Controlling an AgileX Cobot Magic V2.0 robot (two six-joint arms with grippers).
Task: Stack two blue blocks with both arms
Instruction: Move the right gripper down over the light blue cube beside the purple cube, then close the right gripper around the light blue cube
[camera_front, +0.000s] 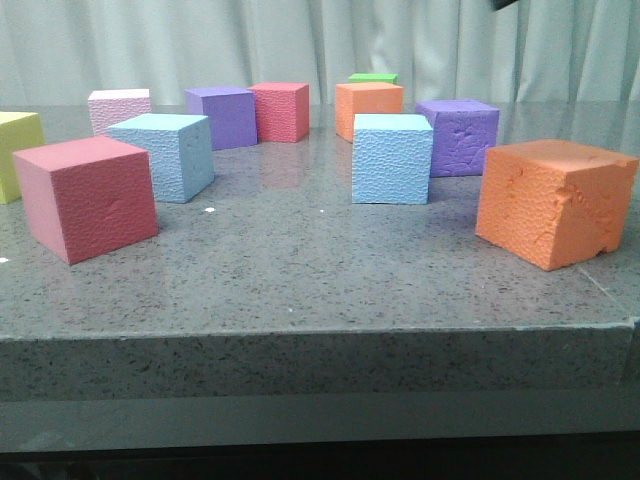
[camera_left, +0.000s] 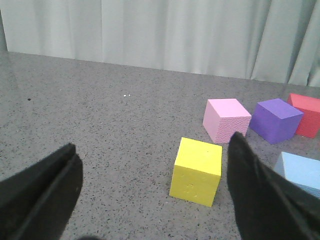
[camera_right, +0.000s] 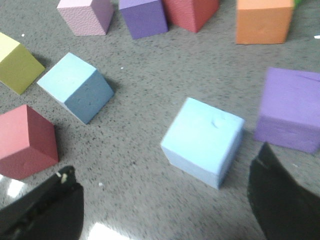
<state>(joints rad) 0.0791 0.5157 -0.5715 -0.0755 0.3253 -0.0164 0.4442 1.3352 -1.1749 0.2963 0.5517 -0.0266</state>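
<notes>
Nearest the front camera is the counter (camera_front: 300, 290) edge, then an orange block (camera_front: 553, 202) at near right and a red block (camera_front: 87, 197) at near left. Behind them sit the two blue blocks, well apart: the left blue block (camera_front: 163, 153) and the right blue block (camera_front: 392, 157), each flat on the counter and untouched. Farther back stand purple, pink, red, orange and green cubes, with a yellow cube (camera_front: 15, 150) at far left. The right tool (camera_right: 165, 200) hangs wide above the right blue block, holding nothing; the left tool (camera_left: 152, 185) is also wide and empty, tipped nearly level and facing the yellow cube, the left blue block just beside one finger. This looks like the approach before the first grasp: next, the right tool should descend squarely astride its block and close.
</notes>
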